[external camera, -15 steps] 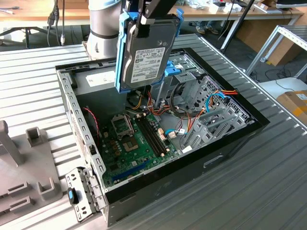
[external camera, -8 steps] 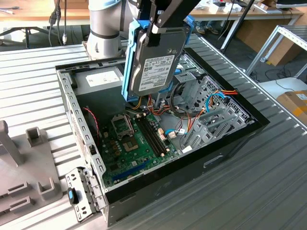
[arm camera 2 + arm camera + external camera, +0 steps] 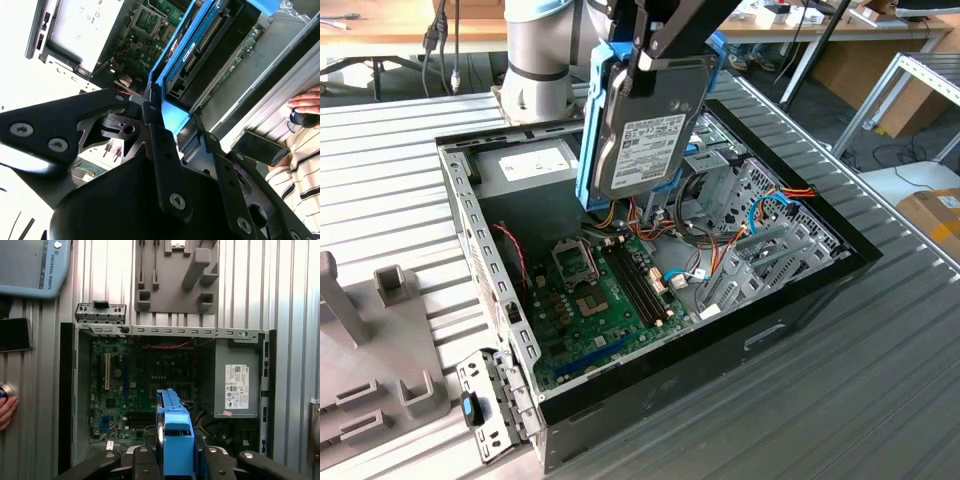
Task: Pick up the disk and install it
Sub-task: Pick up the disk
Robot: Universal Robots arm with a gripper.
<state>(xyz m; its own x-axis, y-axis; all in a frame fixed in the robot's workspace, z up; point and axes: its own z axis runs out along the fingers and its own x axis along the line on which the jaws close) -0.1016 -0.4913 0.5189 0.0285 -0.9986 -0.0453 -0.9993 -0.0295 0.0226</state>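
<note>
The disk [image 3: 645,140], a dark drive with a white label and bright blue rails, hangs on edge above the open computer case [image 3: 472,225]. My gripper [image 3: 650,55] is shut on its upper end. In the second wrist view the black fingers [image 3: 152,112] clamp the blue rail of the disk [image 3: 192,50], with the gripper [image 3: 172,117] just over the case interior. In the first wrist view the blue end tab of the disk [image 3: 176,437] sits between the fingers of the gripper [image 3: 177,457], above the green motherboard [image 3: 135,375].
Inside the case lie the motherboard [image 3: 610,290], a grey power supply [image 3: 530,165], a metal drive cage [image 3: 745,195] and coloured cables [image 3: 775,205]. A grey fixture block [image 3: 370,340] stands at the exterior view's left. A person's hand [image 3: 306,102] and a phone [image 3: 257,147] are beside the case.
</note>
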